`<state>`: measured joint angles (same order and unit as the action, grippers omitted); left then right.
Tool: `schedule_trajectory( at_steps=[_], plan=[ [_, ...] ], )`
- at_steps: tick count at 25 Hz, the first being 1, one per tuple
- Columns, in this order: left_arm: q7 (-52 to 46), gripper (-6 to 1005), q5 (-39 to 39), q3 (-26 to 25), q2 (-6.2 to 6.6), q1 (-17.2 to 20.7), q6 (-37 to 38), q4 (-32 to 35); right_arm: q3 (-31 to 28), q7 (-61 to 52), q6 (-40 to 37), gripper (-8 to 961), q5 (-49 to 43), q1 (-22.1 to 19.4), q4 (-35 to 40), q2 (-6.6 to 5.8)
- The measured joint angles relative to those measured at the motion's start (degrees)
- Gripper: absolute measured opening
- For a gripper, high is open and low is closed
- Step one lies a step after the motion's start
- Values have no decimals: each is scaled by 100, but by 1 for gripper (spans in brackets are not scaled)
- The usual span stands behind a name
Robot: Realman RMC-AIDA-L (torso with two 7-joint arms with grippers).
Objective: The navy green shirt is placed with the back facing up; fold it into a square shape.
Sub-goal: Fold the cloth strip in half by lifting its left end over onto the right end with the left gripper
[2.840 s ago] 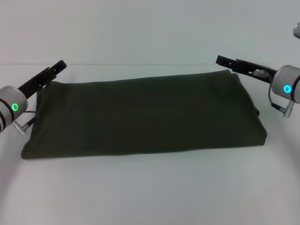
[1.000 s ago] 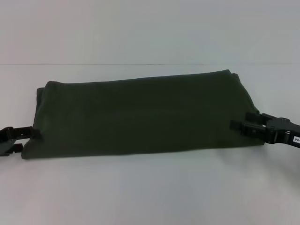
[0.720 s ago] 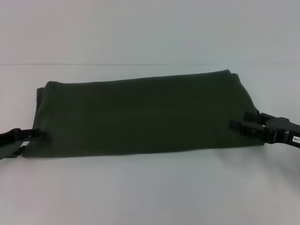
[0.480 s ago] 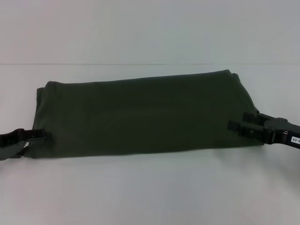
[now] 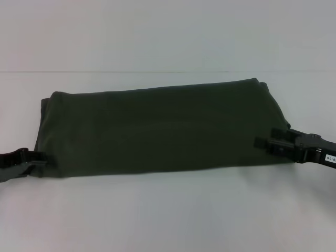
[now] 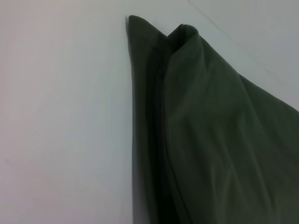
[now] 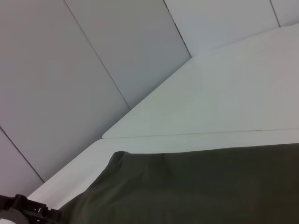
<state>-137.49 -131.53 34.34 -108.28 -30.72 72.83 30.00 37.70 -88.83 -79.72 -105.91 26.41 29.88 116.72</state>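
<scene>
The navy green shirt (image 5: 157, 131) lies on the white table (image 5: 168, 215) as a long band running left to right, plain side up. My left gripper (image 5: 39, 161) is low at the band's near left corner, fingers open and touching the cloth edge. At the near right corner my right gripper (image 5: 264, 136) is open, both fingers over the cloth. The left wrist view shows the shirt's (image 6: 224, 140) stacked layers at that corner, with no fingers in it. The right wrist view looks along the shirt (image 7: 196, 186) towards the far left gripper (image 7: 32, 211).
The table's far edge (image 5: 168, 72) meets a pale wall behind the shirt. White tabletop stretches in front of the band and on both sides of it. Grey wall panels (image 7: 93, 70) stand beyond the table.
Both arms moved from the far corners to the near corners. Over the last second both grippers crept inward.
</scene>
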Motion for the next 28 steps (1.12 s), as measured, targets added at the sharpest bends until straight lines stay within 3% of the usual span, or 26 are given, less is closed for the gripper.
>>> schedule_trajectory(
  at_steps=[6, 12, 17, 20, 28],
  plan=[
    [25, 442, -10, 12, 0, -5, -7, 4, 7, -242, -13, 929, -96, 25, 77, -4],
    [150, 299, 5, 7, 0, -9, 75, 11, 9, -1846, -315, 928, -683, 239, 618, -206],
    [196, 91, 23, -7, -14, -11, 109, 64, 9, -2148, -407, 926, -937, 367, 805, -233],
    [226, 33, 23, -15, -20, -13, 129, 66, 9, -2158, -355, 923, -967, 367, 808, -215],
    [229, 33, 28, -22, -26, -13, 144, 68, 8, -2281, -241, 914, -1174, 365, 855, -193]
  ],
)
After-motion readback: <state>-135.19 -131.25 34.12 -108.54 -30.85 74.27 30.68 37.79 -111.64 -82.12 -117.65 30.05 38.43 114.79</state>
